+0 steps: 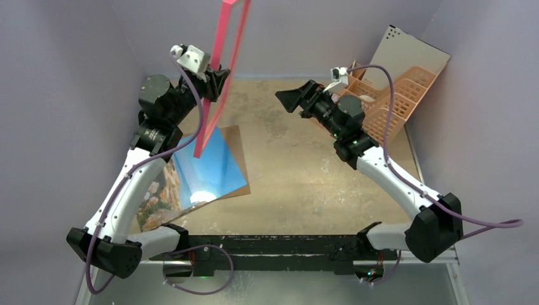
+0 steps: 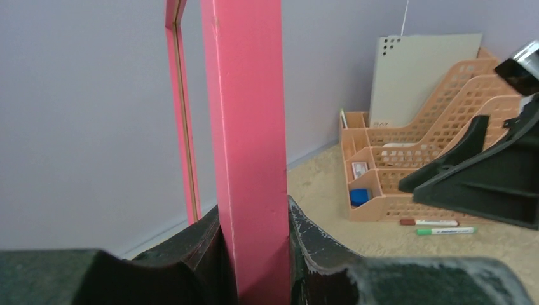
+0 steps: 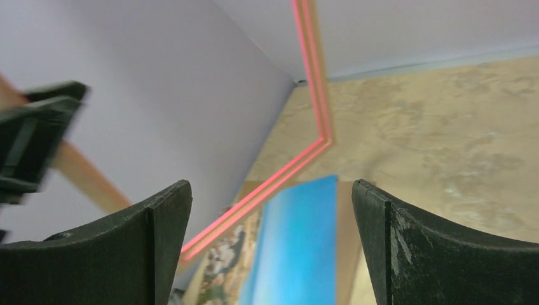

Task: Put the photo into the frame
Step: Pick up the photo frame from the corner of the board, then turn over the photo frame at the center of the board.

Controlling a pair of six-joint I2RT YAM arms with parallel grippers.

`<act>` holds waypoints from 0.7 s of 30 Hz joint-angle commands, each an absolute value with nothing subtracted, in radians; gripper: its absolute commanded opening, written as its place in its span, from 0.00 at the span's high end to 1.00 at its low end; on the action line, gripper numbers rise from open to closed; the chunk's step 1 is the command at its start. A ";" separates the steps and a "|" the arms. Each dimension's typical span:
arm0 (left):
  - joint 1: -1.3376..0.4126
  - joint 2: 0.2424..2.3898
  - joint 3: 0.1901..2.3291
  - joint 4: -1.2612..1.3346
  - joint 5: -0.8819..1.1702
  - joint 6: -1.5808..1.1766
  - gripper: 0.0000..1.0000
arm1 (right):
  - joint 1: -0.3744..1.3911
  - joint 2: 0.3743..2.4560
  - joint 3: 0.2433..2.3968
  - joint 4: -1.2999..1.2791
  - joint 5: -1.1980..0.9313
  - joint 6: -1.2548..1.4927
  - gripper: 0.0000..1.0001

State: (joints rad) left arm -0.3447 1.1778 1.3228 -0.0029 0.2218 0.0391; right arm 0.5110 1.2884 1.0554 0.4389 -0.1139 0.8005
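The pink frame (image 1: 222, 70) stands on edge above the table's left side, tall and tilted. My left gripper (image 1: 218, 81) is shut on one of its long bars; in the left wrist view the bar (image 2: 245, 127) fills the gap between both jaws of that gripper (image 2: 254, 213). The photo (image 1: 206, 168) lies face up below it, blue sky and tan rocks showing. My right gripper (image 1: 287, 100) hovers open at mid-table, facing the frame, with nothing between its fingers. The right wrist view has that gripper (image 3: 270, 190) looking at the photo (image 3: 305, 241) and the frame's corner (image 3: 321, 136).
A brown backing board (image 1: 235, 143) lies under the photo. The peach desk organiser (image 1: 388, 101) stands at the back right with a pale board (image 1: 413, 54) leaning behind it. Two markers (image 2: 432, 223) lie in front of it. Walls close in at the left and back.
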 commanded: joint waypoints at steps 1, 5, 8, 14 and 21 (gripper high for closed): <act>-0.342 1.130 1.415 0.019 0.275 -0.067 1.00 | 0.514 1.311 1.084 0.433 -0.061 0.581 0.03; -0.342 1.121 1.461 -0.101 0.328 -0.147 1.00 | 0.514 1.384 1.152 0.368 -0.076 0.526 0.05; -0.342 1.089 1.434 -0.098 0.387 -0.213 1.00 | 0.514 1.447 1.181 0.413 -0.095 0.504 0.05; -0.342 1.036 1.398 -0.071 0.493 -0.325 1.00 | 0.517 1.557 1.240 0.432 -0.070 0.572 0.05; -0.342 0.996 1.362 -0.052 0.558 -0.427 1.00 | 0.541 1.619 1.257 0.473 -0.099 0.579 0.06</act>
